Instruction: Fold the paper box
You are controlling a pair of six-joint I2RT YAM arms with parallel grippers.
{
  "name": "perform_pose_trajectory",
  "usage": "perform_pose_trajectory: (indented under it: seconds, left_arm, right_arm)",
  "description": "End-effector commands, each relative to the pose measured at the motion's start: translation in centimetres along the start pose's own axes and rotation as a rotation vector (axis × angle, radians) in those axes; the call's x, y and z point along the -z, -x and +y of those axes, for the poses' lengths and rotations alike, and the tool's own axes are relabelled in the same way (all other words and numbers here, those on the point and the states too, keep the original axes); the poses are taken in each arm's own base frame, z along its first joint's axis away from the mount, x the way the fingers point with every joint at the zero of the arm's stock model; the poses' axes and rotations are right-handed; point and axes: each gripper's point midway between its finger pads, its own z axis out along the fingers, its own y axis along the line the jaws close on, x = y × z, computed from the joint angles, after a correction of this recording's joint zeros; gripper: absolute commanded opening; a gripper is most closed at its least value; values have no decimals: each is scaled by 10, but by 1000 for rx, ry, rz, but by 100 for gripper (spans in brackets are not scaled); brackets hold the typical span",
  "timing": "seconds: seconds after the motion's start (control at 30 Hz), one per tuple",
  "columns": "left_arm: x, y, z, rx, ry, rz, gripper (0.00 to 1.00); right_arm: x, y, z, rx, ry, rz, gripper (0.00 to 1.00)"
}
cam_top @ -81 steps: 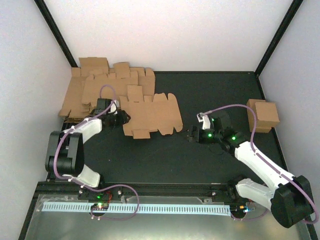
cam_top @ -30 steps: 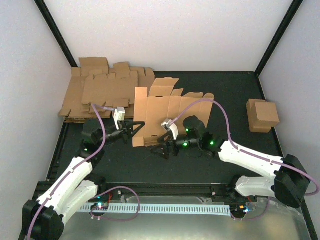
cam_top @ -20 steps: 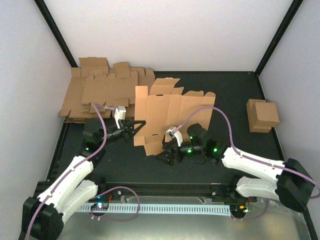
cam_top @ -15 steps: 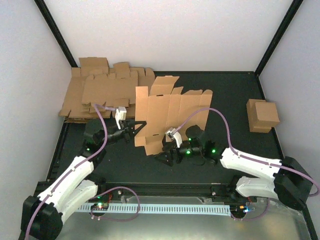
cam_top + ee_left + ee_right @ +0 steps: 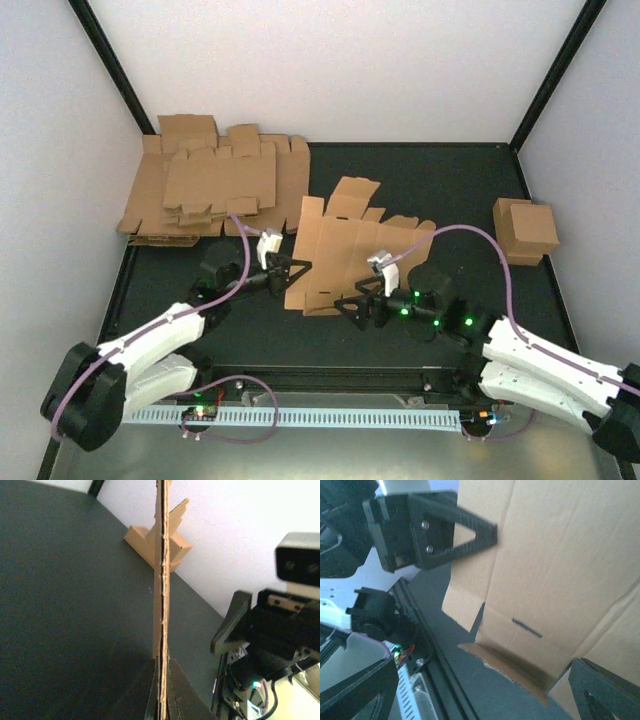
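Top, left-wrist and right-wrist views of the paper box (image 5: 355, 250) held as an unfolded brown blank near the middle of the black table (image 5: 420, 180), between the two arms.

**Orientation.** The blank is raised off flat, with one broad face turned toward the near side and upward. Its long axis runs left to right and swings slightly toward the near side at the right end. The larger flaps project from the far, upper edge. Shorter tabs and a slotted panel lie along the near, lower edge. Whether that lower edge touches the table cannot be told.

**Left gripper** (image 5: 298, 268). Its fingers are closed on the left end of the blank. In the left-wrist view the sheet (image 5: 161, 580) appears edge-on as a thin upright line pinched between the two fingers.

**Right gripper** (image 5: 358, 300). Its fingers are spread wide, just beside the near edge of the blank at about mid-length, and grip nothing. In the right-wrist view the two fingers sit at the lower corners, with the tabbed lower edge of the blank (image 5: 545, 580) between and beyond them.

**Surroundings.** A pile of flat blanks (image 5: 210, 185) lies in the far left corner. A folded box (image 5: 527, 230) stands at the right edge, well apart from the held blank.
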Motion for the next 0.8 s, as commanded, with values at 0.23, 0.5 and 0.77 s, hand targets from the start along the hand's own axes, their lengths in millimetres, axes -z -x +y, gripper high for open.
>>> perform_pose_trajectory:
  seconds: [0.23,0.5,0.77]
  left_arm:
    - [-36,-27,-1,38,-56,57,3]
    - [-39,-61,51,339,183,137,3]
    - [-25,-96,74,490,317,188,12]
  right_arm:
    - [48,9,-57,-84,-404,-73,98]
    - [23,-11,-72,-150,-469,139,94]
    - [6,-39,-94,-231,-488,221,93]
